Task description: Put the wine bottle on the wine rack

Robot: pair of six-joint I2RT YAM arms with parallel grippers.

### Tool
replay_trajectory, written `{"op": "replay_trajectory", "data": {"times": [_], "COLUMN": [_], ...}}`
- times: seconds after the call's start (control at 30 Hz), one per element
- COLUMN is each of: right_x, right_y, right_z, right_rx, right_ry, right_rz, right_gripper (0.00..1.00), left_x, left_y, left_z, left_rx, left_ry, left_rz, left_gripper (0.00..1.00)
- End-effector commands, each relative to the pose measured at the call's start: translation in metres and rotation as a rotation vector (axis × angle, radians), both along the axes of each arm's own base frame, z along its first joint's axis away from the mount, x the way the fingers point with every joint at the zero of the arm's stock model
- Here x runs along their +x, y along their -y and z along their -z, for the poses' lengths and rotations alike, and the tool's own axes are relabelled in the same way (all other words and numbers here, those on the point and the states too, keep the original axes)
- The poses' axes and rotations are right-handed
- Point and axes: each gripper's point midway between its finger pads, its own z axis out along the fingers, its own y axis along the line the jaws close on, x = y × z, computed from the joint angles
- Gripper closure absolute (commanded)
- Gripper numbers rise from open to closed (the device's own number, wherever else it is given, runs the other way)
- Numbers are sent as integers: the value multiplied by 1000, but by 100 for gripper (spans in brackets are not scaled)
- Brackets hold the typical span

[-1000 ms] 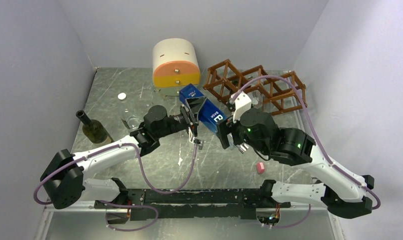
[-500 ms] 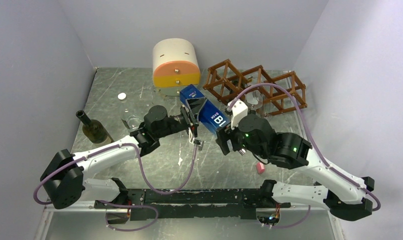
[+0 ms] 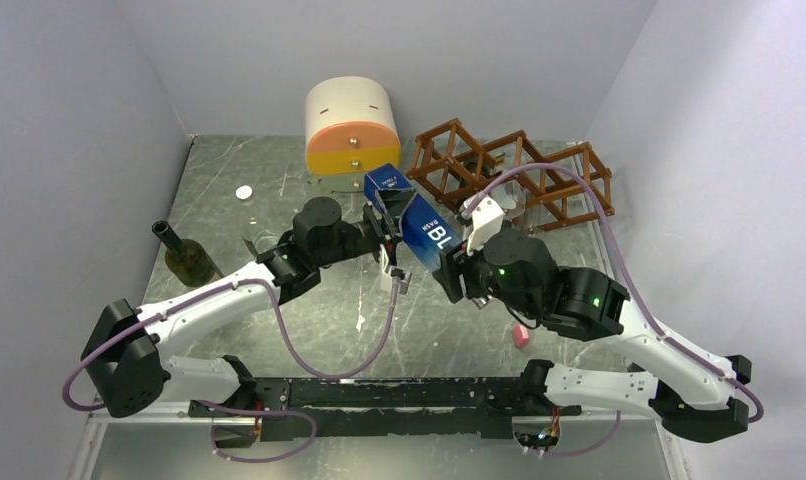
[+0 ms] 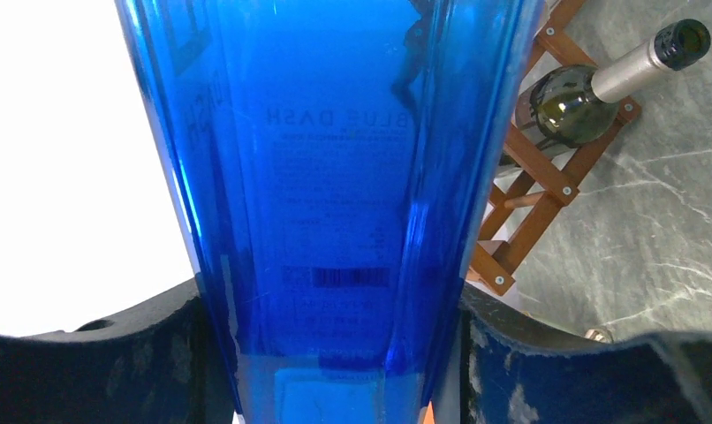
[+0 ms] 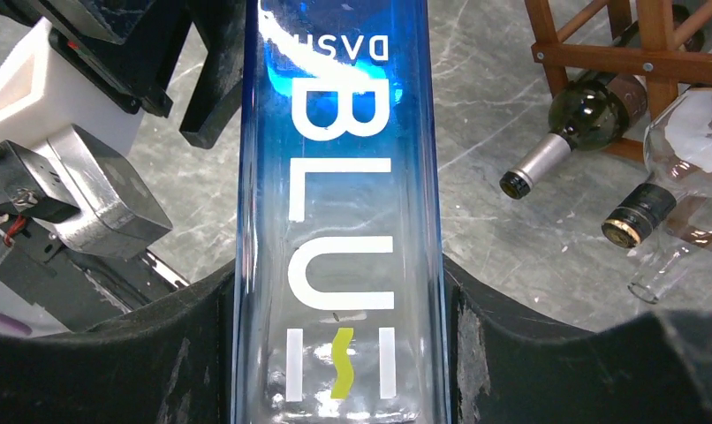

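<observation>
Pink object: one small piece (image 3: 521,336) on the table (image 3: 229,210), nearest the arm bases, by the right arm.
Right end effector (image 3: 452,272): fingers closed against both sides of the blue wine bottle (image 3: 429,235), gripping its lettered end.
Left end effector (image 3: 387,228): part-way open and clamped on the same bottle's other end.
Blue wine bottle: one, held off the table between the two arms, tilted, just short of the wine rack (image 3: 549,180) and not in it.
Green bottle: one (image 3: 186,260), upright at the table's left edge, well apart from the rest.
White cap: one small disc (image 3: 243,192) farther back on the left.
Wine rack: one, reddish-brown lattice at the back right. One dark bottle (image 5: 582,115) lies in a lower cell, neck pointing out; one clear bottle (image 5: 688,150) lies just beside it — which cell, I cannot tell.
Cabinet: one, cream and orange (image 3: 351,130), farthest back, left of the rack.
Bottles in all: four.
</observation>
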Motion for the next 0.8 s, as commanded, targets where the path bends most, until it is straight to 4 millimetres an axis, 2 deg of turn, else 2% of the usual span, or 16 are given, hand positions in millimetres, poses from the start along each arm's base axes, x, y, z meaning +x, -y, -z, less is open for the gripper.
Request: {"op": "replay_trajectory", "data": {"times": [0.0,0.07,0.17,0.2,0.37,0.47,0.67,0.77], "right_x": [25,31,36,36,38,39,43,45], "right_y": [11,12,16,18,32,40,48,48], "right_z": [-21,-31,-51,-57,-78,-81,-64,-51], "right_rx": [28,57,127,151,236,256,229,212], "right_ry": [91,124,174,186,237,250,243,225], "right_rz": [158,191,236,243,300,338,406,432], "right_gripper": [100,100,100,100,100,100,100,100], "left_x": [-9,-7,-7,-7,-3,-4,-13,-6], "left_y": [-3,0,-2,-4,-8,-10,-22,-30], "left_z": [-95,-99,-100,-97,-76,-67,-70,-59], "left_rx": [-269,-297,-375,-396,-421,-430,-609,-692], "left_ry": [10,-46,-85,-85,-158,-249,-523,-701], "left_rz": [18,23,21,21,-15,-23,-16,-98], "left_gripper": [68,41,19,15,4,4,6,10]}}
